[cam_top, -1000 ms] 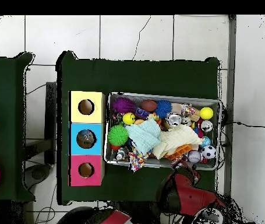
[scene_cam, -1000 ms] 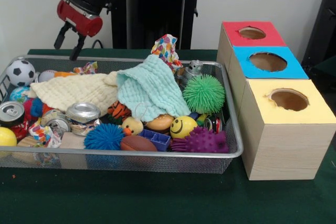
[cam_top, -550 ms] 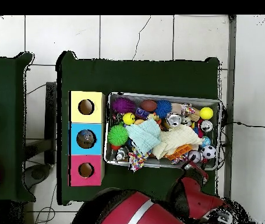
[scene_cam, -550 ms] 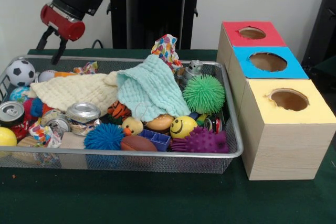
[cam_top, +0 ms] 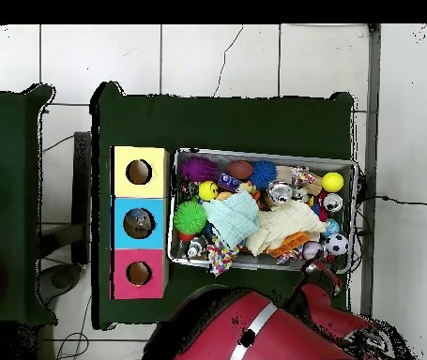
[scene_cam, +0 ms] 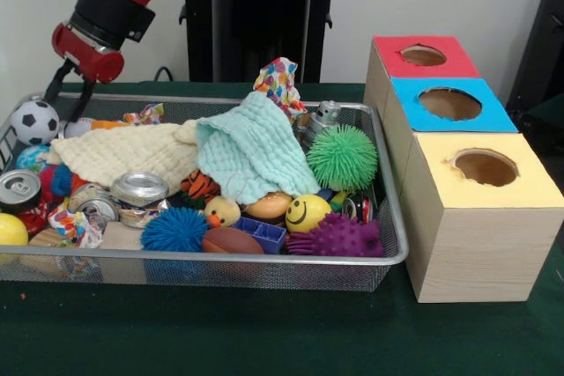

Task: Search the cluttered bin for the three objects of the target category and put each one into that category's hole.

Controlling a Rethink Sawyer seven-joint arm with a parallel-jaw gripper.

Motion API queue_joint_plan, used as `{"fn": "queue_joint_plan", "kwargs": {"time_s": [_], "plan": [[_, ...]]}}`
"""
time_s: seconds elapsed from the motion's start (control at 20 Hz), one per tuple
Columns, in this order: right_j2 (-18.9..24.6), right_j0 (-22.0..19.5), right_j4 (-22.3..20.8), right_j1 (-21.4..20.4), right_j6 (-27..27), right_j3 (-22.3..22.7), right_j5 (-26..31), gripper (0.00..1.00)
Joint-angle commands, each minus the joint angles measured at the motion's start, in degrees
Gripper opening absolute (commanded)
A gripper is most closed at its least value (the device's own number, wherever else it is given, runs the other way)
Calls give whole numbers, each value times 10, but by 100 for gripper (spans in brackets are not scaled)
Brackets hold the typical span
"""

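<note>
My gripper hung over the bin's back corner on the side away from the boxes, fingers spread, gripping nothing. Tips sat just above the rim, right by the soccer ball and a white ball beside the cream cloth.

Target category isn't given. Judging from where I stood, balls were the likely pick. The soccer ball lay just below my tips and a touch toward the bin's end wall; the white ball almost straight under them. Both round, so no long axis to line up with. Only one arm here, so no choice of reach.

Other ball-like things were farther off:
- yellow ball at the front corner on my end
- smiley ball, blue spiky ball and purple spiky ball along the front rim
- green spiky ball at the end by the boxes

The mint cloth covered the middle; what lay beneath, can't tell.

Holes: red box, blue box and yellow box stood in a row past the bin's other end, well apart from me. Overhead, something sat inside the blue box's hole; the other two looked empty.

Risk, as I judged it: the soccer ball sat tight against the wire wall, leaving little room for the outer finger.
</note>
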Motion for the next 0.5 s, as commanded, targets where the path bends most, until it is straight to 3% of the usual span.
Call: {"fn": "queue_joint_plan", "kwargs": {"time_s": [0.05,0.35,0.5], "plan": [[137,-49,-2,56,61,-83,53,100],[155,-63,-2,61,63,-70,49,100],[182,-83,-26,48,62,-60,77,100]]}}
